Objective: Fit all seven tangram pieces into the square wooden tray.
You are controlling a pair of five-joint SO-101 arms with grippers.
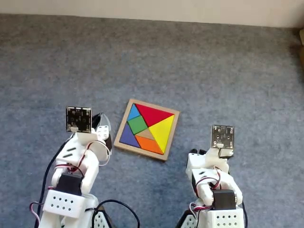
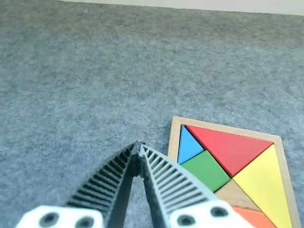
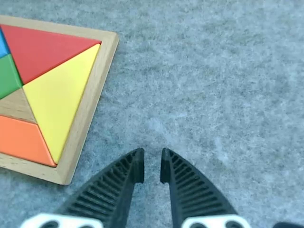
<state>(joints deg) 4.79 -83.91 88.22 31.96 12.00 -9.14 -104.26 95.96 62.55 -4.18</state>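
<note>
The left gripper [image 2: 139, 149] is closed on nothing, its tips met over bare carpet [image 2: 95, 71]. The tray [image 2: 174, 137] lies just beside it, to its right, with one rim edge facing the tips. The right gripper [image 3: 152, 164] is narrowly parted and empty; the tray is set ahead and to its left, apart from the tips. Coloured pieces [image 3: 57, 90] sit within the tray rim. Open carpet extends beyond both grippers.

One square wooden tray [image 1: 154, 108], mid-frame, with six coloured tangram pieces [image 1: 153, 115] in it; two robot arms [image 1: 78, 166], lower left and lower right.
</note>
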